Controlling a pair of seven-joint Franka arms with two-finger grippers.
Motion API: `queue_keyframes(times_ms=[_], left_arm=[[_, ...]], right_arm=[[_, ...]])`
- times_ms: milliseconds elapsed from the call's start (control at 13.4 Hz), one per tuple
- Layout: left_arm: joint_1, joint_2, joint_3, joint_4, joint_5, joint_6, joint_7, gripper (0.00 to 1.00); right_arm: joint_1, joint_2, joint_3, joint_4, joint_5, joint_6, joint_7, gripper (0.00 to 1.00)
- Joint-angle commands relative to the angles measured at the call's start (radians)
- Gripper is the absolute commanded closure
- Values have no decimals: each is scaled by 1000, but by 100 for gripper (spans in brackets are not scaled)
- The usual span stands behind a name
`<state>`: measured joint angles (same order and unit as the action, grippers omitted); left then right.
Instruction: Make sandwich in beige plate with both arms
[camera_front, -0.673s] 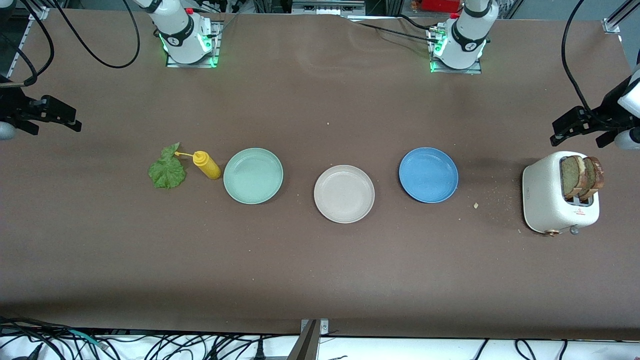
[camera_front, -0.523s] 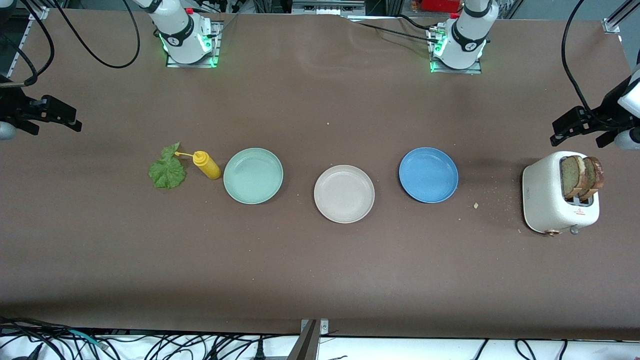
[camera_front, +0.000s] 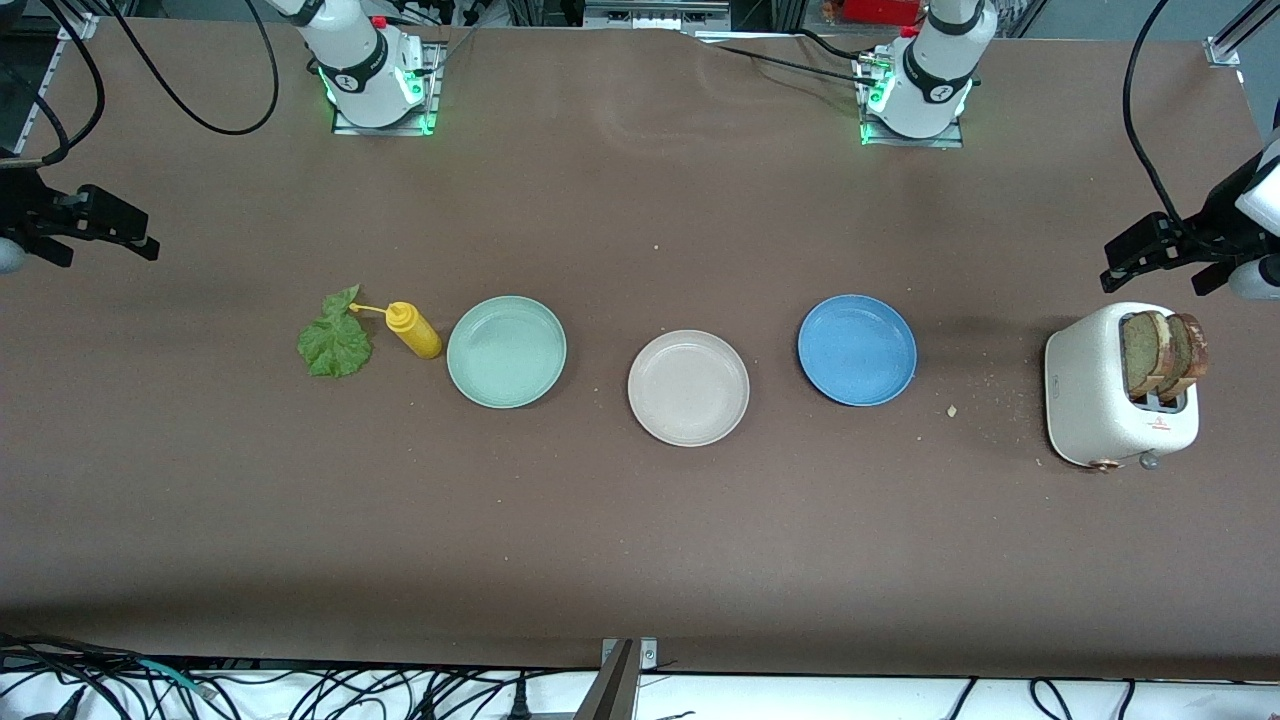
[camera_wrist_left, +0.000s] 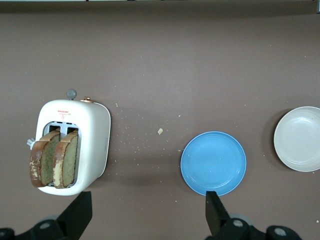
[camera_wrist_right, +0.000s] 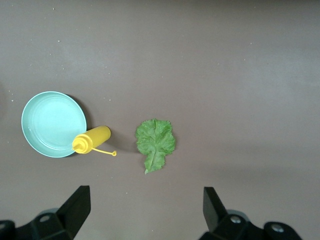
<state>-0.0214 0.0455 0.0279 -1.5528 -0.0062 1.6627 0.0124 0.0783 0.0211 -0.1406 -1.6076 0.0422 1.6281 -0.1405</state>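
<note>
The table (camera_front: 640, 560) has a wide bare strip nearer to the front camera than all the things, and another bare strip between the things and the arm bases. The things stand in one row. The beige plate (camera_front: 688, 387) has open gaps on both sides, toward the mint-green plate (camera_front: 506, 351) and toward the blue plate (camera_front: 857, 349). The yellow bottle (camera_front: 414, 330) stands just beside the mint-green plate, and its cap tether points toward the lettuce leaf (camera_front: 336, 343), so that side is tight. The bread slices (camera_front: 1163, 352) stick up out of the toaster (camera_front: 1090, 400), free from above. The left claw (camera_front: 1150, 255) hangs open over the table near the toaster; the right claw (camera_front: 110, 228) hangs open over the right arm's end.
</note>
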Motion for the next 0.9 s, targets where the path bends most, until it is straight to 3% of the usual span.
queue_keyframes(times_ms=[0,822], left_arm=[[11,8,-6,22,8,-3,23,0],[11,8,-6,22,8,-3,23,0]], right_arm=[[0,-13,1,-3,-4,-1,-10,0],[-2,-12,-2,-3,2,1,-10,0]])
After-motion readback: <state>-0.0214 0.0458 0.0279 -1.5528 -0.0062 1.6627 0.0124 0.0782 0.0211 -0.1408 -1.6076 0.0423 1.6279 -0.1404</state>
